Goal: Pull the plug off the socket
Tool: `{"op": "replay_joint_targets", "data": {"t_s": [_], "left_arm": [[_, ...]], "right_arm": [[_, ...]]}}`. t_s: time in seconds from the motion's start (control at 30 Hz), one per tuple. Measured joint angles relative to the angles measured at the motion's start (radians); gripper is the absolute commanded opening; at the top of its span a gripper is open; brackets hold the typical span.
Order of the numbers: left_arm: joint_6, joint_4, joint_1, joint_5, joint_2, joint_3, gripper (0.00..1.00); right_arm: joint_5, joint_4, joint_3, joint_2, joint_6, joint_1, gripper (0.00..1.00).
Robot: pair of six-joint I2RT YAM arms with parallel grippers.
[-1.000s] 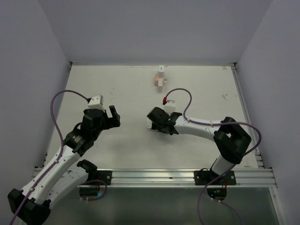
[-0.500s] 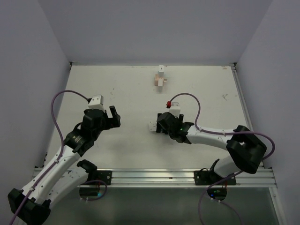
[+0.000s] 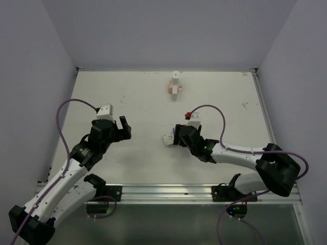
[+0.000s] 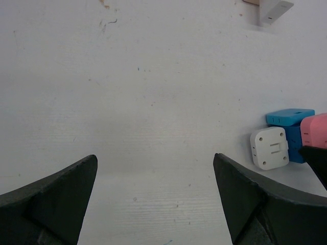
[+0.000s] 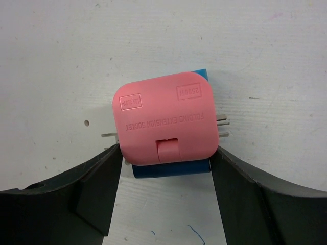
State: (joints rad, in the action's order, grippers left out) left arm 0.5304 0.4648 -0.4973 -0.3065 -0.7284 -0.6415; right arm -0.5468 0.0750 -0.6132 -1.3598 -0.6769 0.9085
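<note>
A pink folding socket block (image 5: 163, 122) sits on a blue block (image 5: 173, 168), with metal prongs sticking out at both sides. My right gripper (image 5: 166, 150) is part open at the pink block's sides, low over the table; it sits mid-table in the top view (image 3: 179, 137). In the left wrist view a white plug (image 4: 269, 148) adjoins the blue block (image 4: 291, 122) and pink block (image 4: 314, 131). The white plug also shows in the top view (image 3: 167, 139). My left gripper (image 4: 155, 158) is open and empty, well left of them (image 3: 121, 128).
A small wood-and-white piece (image 3: 175, 87) stands near the back of the white table; its corner shows in the left wrist view (image 4: 271, 7). Grey walls close in the table on the left, back and right. An aluminium rail (image 3: 168, 191) runs along the near edge.
My right gripper has moved slightly right and nearer, and the right elbow swung out to the right. The left arm has not moved.
</note>
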Motion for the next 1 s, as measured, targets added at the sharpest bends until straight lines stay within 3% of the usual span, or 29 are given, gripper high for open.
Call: {"op": "replay_joint_targets", "data": {"t_s": [0.43, 1.0], "left_arm": [[0.001, -0.005, 0.0, 0.013, -0.001, 0.001, 1.0], [0.008, -0.011, 0.0, 0.032, -0.024, 0.017, 1.0]], "right_arm": [[0.025, 0.057, 0.044, 0.0, 0.051, 0.001, 0.74], [0.035, 0.112, 0.064, -0.01, 0.098, 0.003, 0.69]]}}
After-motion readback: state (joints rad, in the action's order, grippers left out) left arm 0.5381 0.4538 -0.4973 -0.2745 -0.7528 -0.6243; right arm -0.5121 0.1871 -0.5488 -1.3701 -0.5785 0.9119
